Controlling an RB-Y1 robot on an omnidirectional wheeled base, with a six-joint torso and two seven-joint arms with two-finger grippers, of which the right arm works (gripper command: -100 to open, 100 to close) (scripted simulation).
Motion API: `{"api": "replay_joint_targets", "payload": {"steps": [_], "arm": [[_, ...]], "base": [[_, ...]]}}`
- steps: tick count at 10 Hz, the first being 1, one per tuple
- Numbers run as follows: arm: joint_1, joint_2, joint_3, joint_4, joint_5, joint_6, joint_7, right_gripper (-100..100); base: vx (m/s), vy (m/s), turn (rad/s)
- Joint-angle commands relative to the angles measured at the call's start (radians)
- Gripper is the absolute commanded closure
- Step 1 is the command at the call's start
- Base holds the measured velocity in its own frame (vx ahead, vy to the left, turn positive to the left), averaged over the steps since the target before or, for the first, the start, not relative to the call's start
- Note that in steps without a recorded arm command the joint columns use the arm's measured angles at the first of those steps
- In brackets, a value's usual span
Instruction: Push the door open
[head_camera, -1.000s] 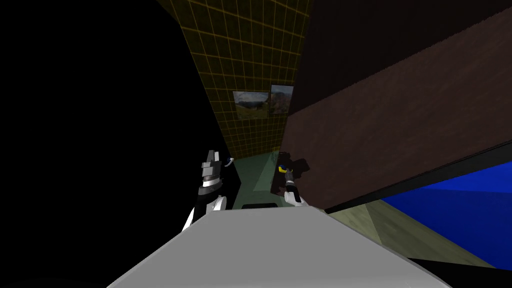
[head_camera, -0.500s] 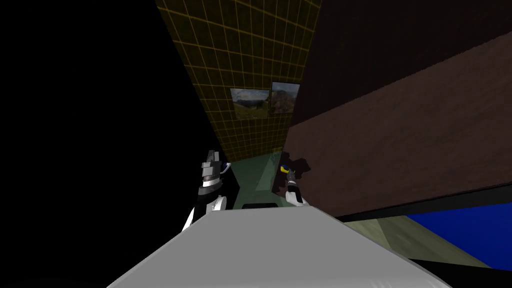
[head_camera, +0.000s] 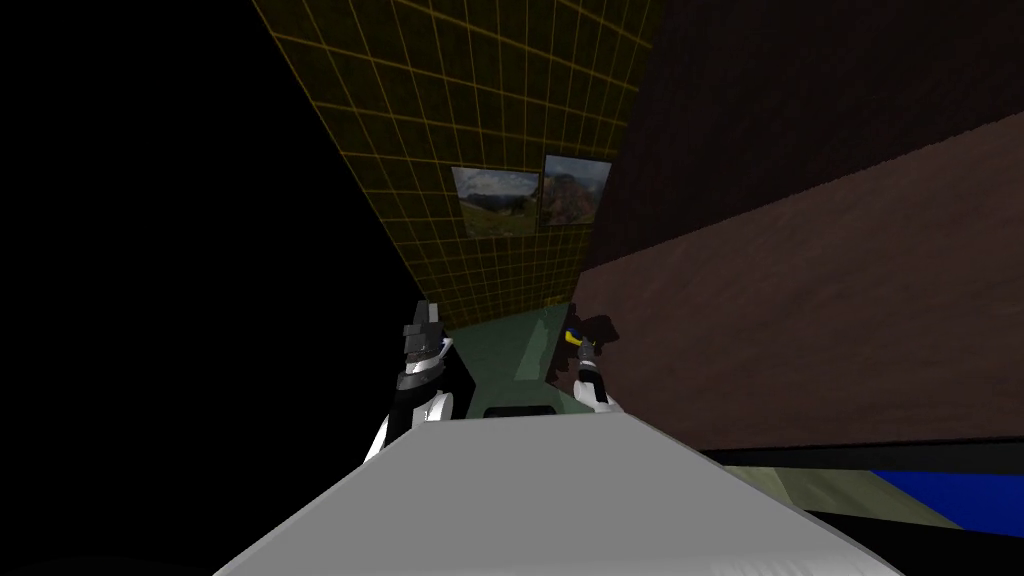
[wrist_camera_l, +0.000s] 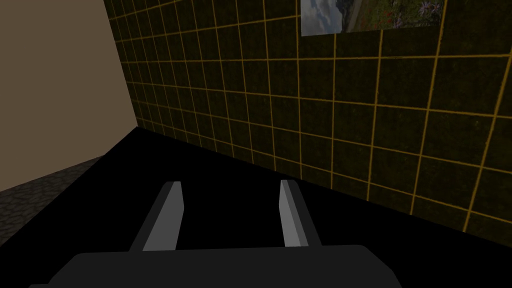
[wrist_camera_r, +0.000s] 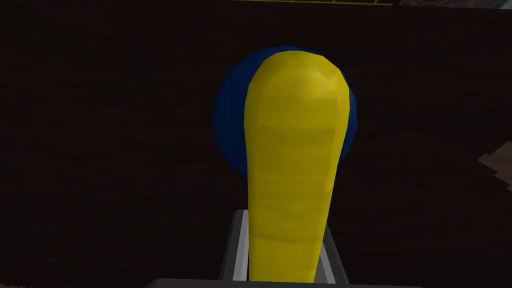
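The dark brown door (head_camera: 800, 300) fills the right side of the head view, swung partly away. Its yellow lever handle (wrist_camera_r: 292, 175) sits on a round blue plate (wrist_camera_r: 227, 125) against the door face (wrist_camera_r: 100, 125). My right gripper (wrist_camera_r: 282, 220) is shut on the lever, and its fingers (wrist_camera_r: 234, 245) press the lever's sides. In the head view that gripper (head_camera: 582, 352) sits at the door's near edge by the handle (head_camera: 577, 338). My left gripper (wrist_camera_l: 227, 187) is open with nothing between its fingers, held to the left (head_camera: 425, 320) and apart from the door.
A dark wall with a yellow grid (head_camera: 480, 120) stands ahead, with two landscape pictures (head_camera: 492, 200) on it. A green floor strip (head_camera: 510, 350) runs between my arms. A black area lies to the left. A blue patch (head_camera: 960, 490) shows below the door at lower right.
The door has swung further away with my right gripper on its handle. More of the tiled wall shows and the blue patch has shrunk. The left arm has hardly moved.
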Motion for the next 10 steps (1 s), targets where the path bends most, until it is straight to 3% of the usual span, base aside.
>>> {"api": "replay_joint_targets", "payload": {"steps": [1,2,5,10], "arm": [[0.041,0.006,-0.008,-0.050,-0.002,0.031,0.013,100],[0.041,0.004,-0.029,-0.072,-0.016,0.029,0.024,100],[0.041,0.003,-0.040,-0.072,-0.023,0.028,0.029,100],[0.043,0.007,-0.104,-0.072,-0.063,0.023,0.062,100]], "base": [[0.000,0.000,0.000],[0.112,-0.009,-0.095],[0.145,0.000,-0.048],[0.197,0.012,-0.063]]}}
